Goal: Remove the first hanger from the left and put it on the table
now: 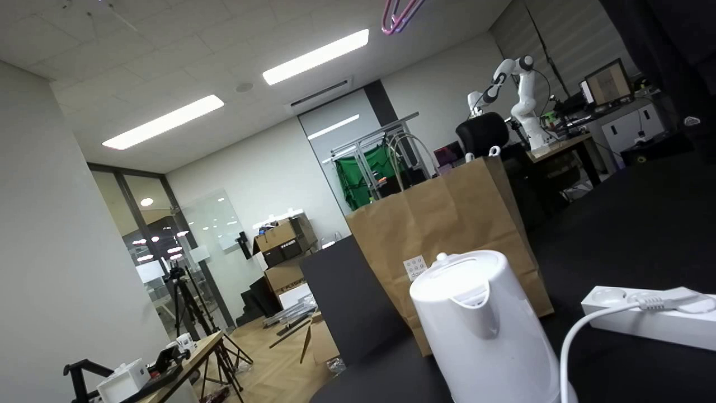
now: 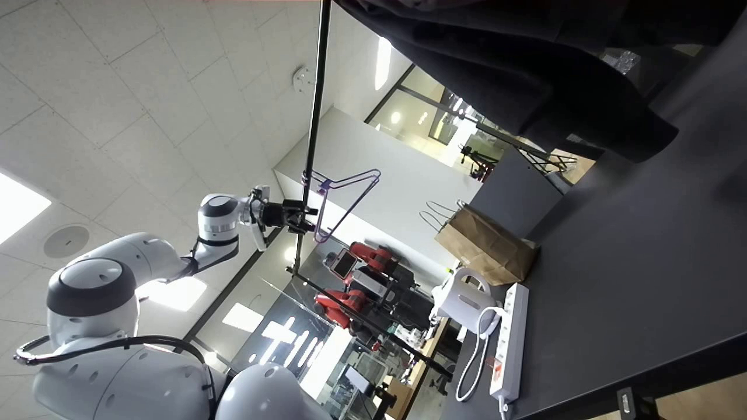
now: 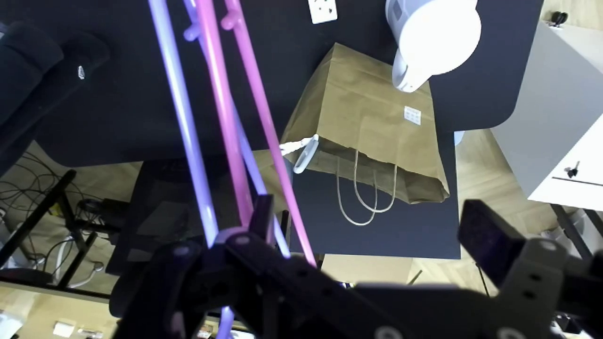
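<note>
A black counter [image 2: 630,245] bears a brown paper bag [image 2: 487,245] and electric kettle [image 2: 467,303] in a white-walled room [image 1: 56,196]; an exterior view alone shows a red robot [image 2: 338,303]; the end effector [image 3: 374,228] has its jaws apart (pink hanger [image 3: 264,106] hanging near one).

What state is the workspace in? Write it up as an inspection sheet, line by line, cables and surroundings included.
Surface: table, black and flat.
Job's things: pink hanger hangs with a purple hanger by the rod, not yet laid on the table.
Clutter: bag, kettle and strip on the table; dark cloth blocks part of an exterior view.
Pincer: open, close to the pink hanger; whether they touch, cannot tell.
Cables: white cord plugged into the strip, looped beside it.
Surroundings: boxes, tripod, red robot and far arm in the background.
</note>
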`<action>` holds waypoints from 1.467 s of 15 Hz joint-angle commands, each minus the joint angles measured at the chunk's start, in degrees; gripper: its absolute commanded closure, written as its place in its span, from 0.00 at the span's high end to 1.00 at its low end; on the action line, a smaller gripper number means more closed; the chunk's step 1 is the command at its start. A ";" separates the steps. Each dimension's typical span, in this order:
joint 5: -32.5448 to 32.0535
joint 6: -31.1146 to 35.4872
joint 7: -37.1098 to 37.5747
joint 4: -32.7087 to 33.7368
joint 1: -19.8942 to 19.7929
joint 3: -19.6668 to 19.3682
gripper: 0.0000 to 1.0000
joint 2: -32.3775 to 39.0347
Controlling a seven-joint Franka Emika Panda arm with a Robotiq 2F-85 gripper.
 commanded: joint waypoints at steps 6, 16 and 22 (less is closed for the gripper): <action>1.37 -2.19 -1.17 3.16 -0.06 -1.84 1.00 0.94; 10.01 -2.81 -13.09 4.85 0.23 -7.77 1.00 1.11; 15.50 -3.09 -24.23 5.17 0.17 -11.51 1.00 1.67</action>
